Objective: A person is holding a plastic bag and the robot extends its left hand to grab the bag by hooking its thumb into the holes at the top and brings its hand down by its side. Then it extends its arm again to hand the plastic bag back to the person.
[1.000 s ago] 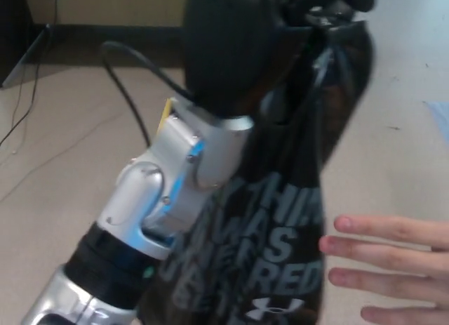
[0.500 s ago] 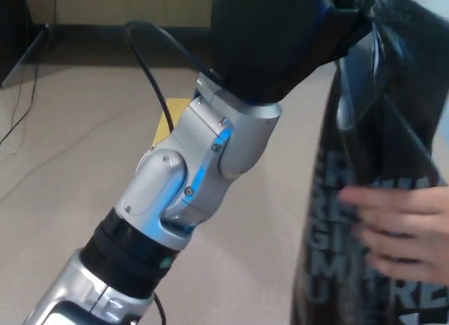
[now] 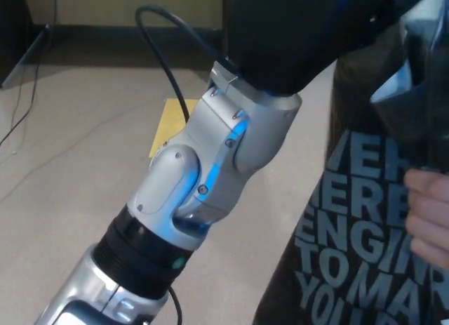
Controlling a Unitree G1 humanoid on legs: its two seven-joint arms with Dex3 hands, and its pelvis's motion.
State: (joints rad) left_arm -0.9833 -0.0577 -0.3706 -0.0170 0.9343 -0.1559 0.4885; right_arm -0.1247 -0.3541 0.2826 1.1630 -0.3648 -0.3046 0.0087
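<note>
While the left hand [image 3: 295, 30] reaches up, the plastic bag [image 3: 358, 220] hangs just right of it.
Its fingers are cropped, so their hold cannot be told; a person's hand [image 3: 428, 216] touches the bag, which could drop if released early.

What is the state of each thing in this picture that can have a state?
Left hand: raised at the top of the picture; whether it is open or shut cannot be seen.
Plastic bag: black with pale lettering, hanging beside the left hand.
Person's hand: at the right edge, fingers resting on the bag.
Black cable: looped behind the wrist, slack.
Yellow sheet: lying flat on the floor, partly hidden by the arm.
</note>
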